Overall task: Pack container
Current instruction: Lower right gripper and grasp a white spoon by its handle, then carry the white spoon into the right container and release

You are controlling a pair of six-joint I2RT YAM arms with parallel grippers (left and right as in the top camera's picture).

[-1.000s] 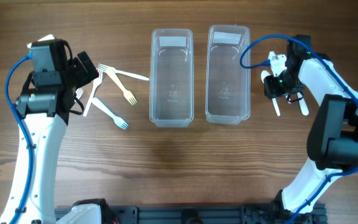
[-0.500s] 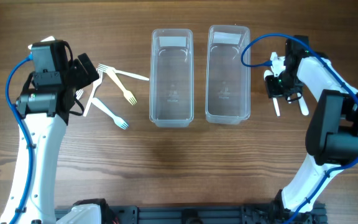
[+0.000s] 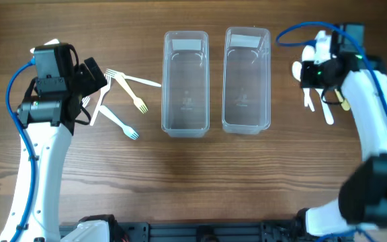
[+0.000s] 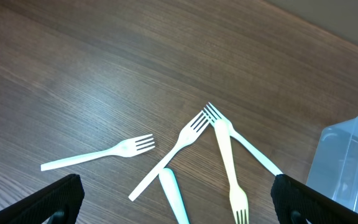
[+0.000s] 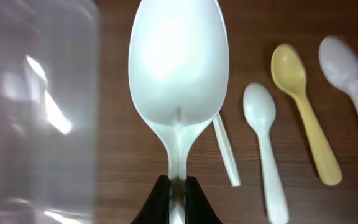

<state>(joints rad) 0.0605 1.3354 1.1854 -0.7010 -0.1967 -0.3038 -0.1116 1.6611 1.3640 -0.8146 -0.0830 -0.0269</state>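
Because the white spoon (image 5: 178, 68) is pinched on its handle near the bowl, its bowl juts out ahead of the right pincer (image 5: 178, 190), whose jaws are clamped on it. It hangs just beside the outer wall of the right container (image 5: 36, 99), not yet over it, toward the far right corner of the desk (image 3: 193, 188). A small white spoon (image 5: 263, 143), a yellow spoon (image 5: 303, 106) and a pale spoon (image 5: 350, 81) lie on the wood alongside. The left container (image 3: 185, 84) stands near the middle of the far edge. Toward the left edge, the left pincer (image 4: 173, 190), spread wide and empty, hovers over scattered forks (image 4: 126, 149), probably meant for that container.
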